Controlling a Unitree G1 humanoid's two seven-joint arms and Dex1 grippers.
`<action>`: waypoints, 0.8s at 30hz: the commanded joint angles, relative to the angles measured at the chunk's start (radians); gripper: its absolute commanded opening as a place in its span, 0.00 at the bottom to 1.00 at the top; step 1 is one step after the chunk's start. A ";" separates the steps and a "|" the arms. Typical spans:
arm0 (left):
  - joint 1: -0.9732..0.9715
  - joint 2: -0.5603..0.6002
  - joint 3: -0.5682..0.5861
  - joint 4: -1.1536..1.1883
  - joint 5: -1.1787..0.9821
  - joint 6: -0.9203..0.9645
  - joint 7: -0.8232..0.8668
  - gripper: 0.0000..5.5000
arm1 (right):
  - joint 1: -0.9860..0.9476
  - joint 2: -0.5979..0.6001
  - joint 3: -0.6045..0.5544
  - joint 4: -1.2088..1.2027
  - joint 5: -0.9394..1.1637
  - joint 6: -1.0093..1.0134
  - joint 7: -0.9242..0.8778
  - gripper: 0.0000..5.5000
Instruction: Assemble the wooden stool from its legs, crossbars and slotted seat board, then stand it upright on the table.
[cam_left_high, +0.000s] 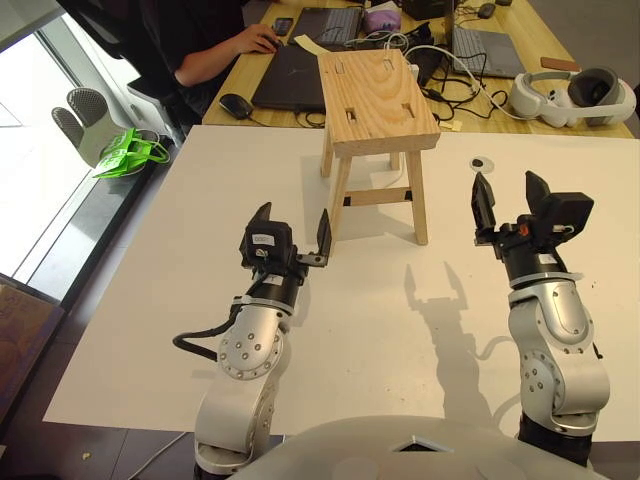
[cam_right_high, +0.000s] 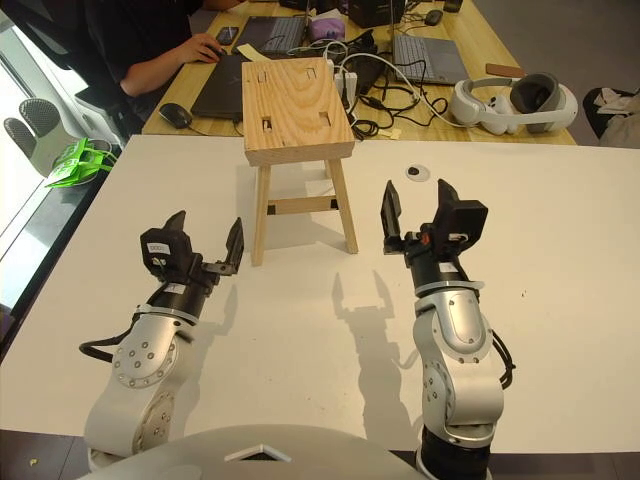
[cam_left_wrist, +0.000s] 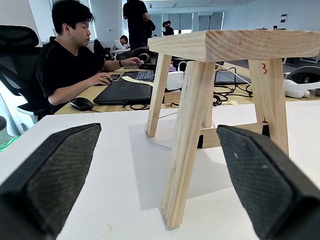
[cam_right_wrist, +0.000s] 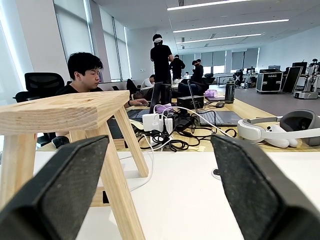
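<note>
The wooden stool (cam_left_high: 378, 90) stands upright on the white table (cam_left_high: 200, 330), fully put together, its slotted seat board on top and a crossbar (cam_left_high: 378, 197) between the front legs. My left gripper (cam_left_high: 292, 232) is open on the near left of the stool, nothing between its fingers (cam_left_wrist: 55, 175); a front leg (cam_left_wrist: 182, 150) rises close ahead of it. My right gripper (cam_left_high: 510, 203) is open too, to the right of the stool and slightly nearer than it, holding nothing; the seat and a leg (cam_right_wrist: 117, 190) lie off to one side of it.
Behind the table is a wooden desk (cam_left_high: 500, 85) with laptops, cables and a white headset (cam_left_high: 570, 97); a person works there. A small white disc (cam_left_high: 481, 162) with a black spot lies on the table right of the stool. A green item (cam_left_high: 128, 152) sits off the table's left edge.
</note>
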 joint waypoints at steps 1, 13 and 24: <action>-0.013 0.001 -0.005 0.004 0.012 0.004 -0.012 0.78 | 0.007 -0.001 0.005 0.000 -0.004 -0.010 -0.007 0.68; -0.004 -0.030 -0.022 0.007 0.033 0.007 0.000 0.78 | -0.013 -0.009 0.011 0.024 -0.006 -0.004 -0.007 0.68; -0.002 -0.068 -0.011 0.023 0.053 -0.015 0.029 0.78 | -0.026 -0.012 0.027 0.046 -0.011 -0.002 -0.006 0.68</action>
